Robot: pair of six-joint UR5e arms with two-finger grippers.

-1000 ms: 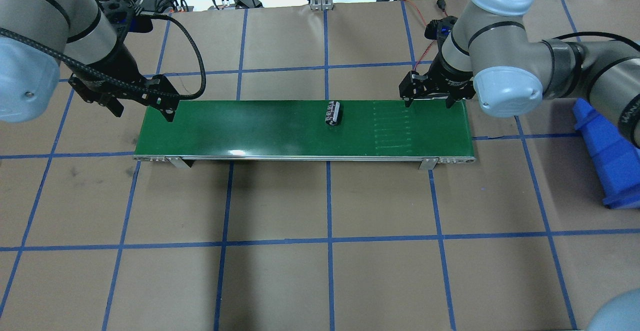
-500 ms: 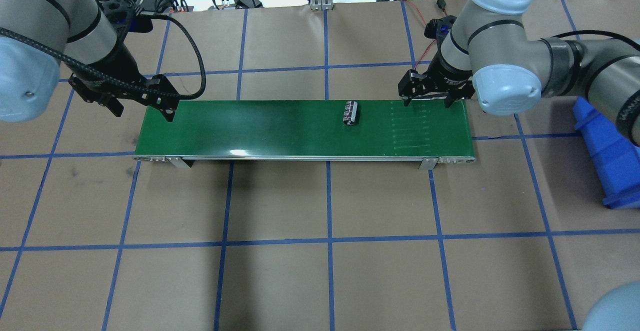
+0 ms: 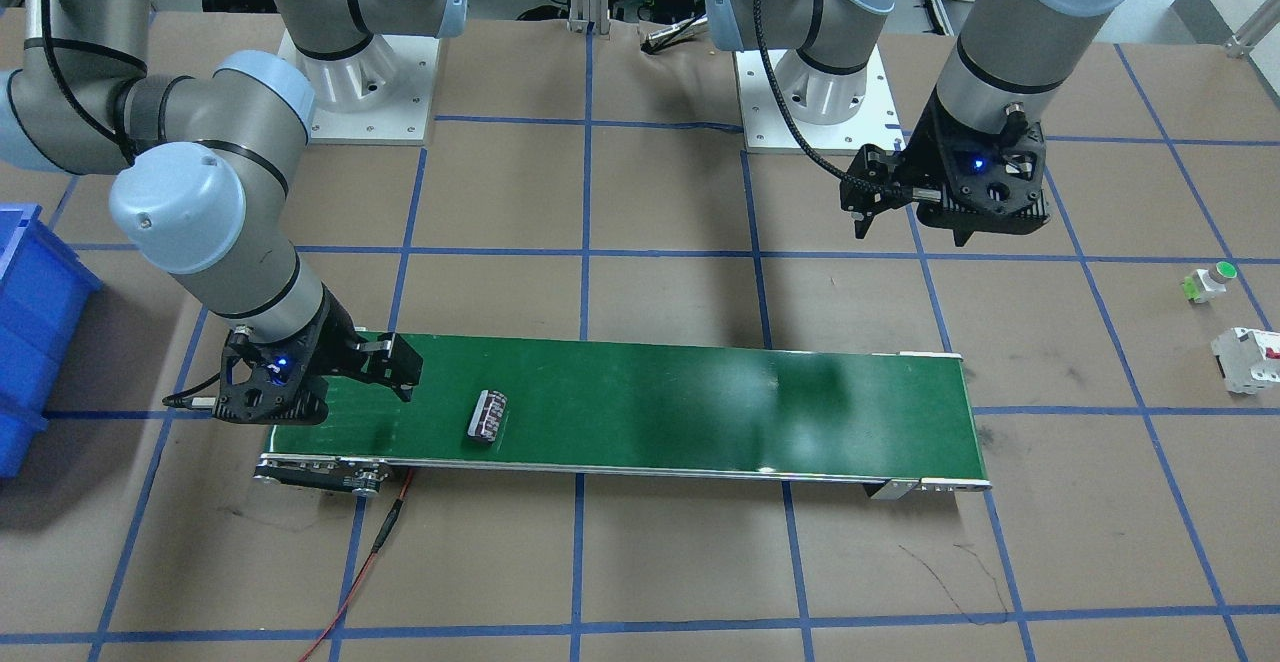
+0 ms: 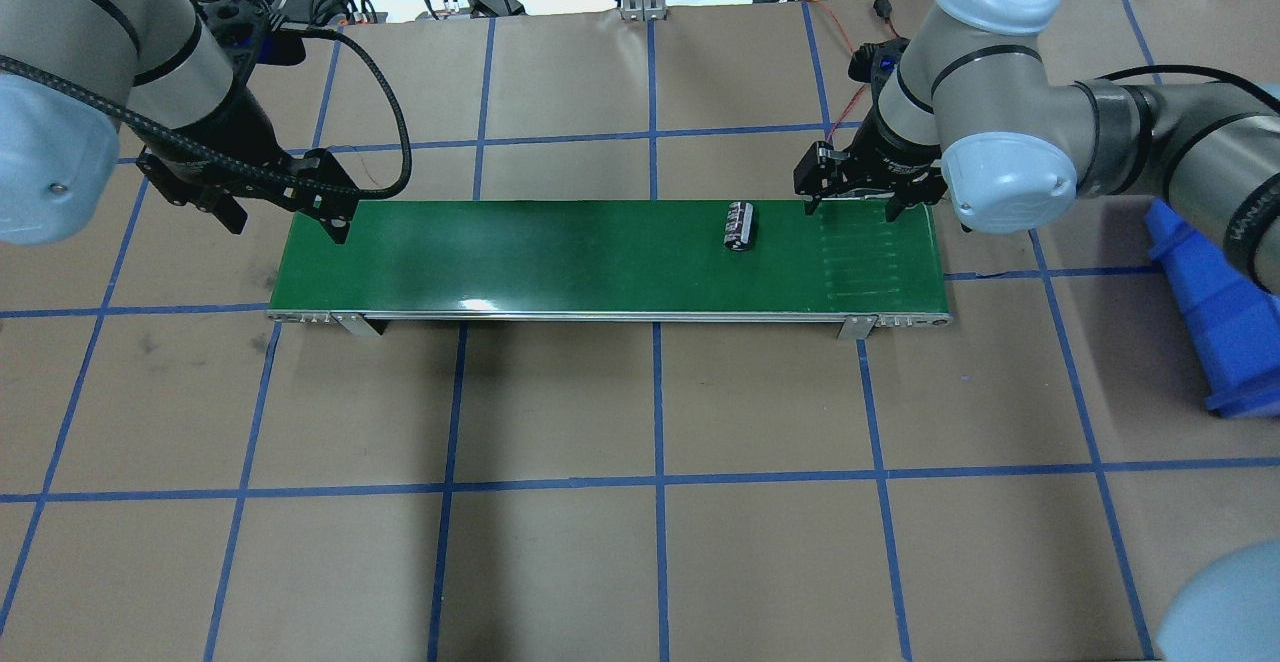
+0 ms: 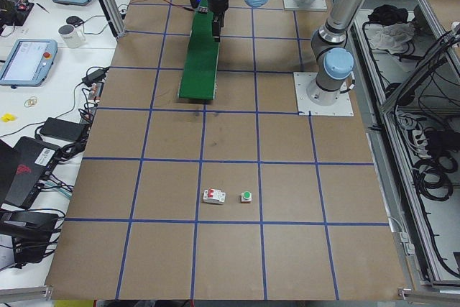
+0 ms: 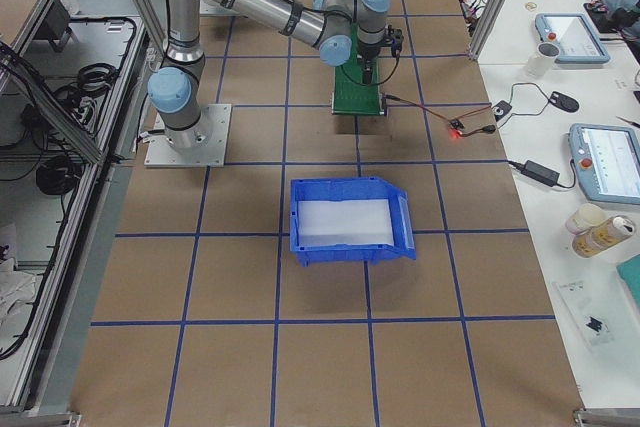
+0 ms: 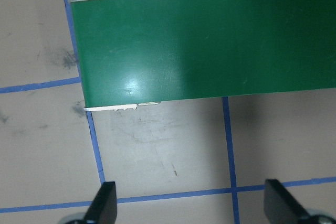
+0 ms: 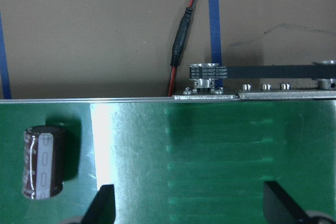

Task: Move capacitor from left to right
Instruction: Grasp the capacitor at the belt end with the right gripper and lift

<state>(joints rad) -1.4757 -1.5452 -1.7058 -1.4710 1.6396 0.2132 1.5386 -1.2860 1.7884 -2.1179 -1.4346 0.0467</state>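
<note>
The capacitor [image 4: 740,226], a stubby dark cylinder with pale markings, lies on its side on the green conveyor belt [image 4: 550,252], right of its middle. It also shows in the front view [image 3: 487,414] and at the lower left of the right wrist view [image 8: 44,162]. My right gripper [image 4: 852,210] is open and empty over the belt's right end, just right of the capacitor and apart from it. My left gripper [image 4: 288,222] is open and empty over the belt's left end; its wrist view shows only the belt [image 7: 210,40] and table.
A blue bin [image 4: 1215,312] stands on the table to the right of the belt. A green-capped push button [image 3: 1210,280] and a white breaker [image 3: 1245,357] lie far off beyond the belt's left end. A red cable [image 3: 370,552] runs from the belt's right end.
The capacitor has travelled rightward along the belt, from near its middle toward my right gripper. The right arm has shifted slightly; the left arm has not moved.
</note>
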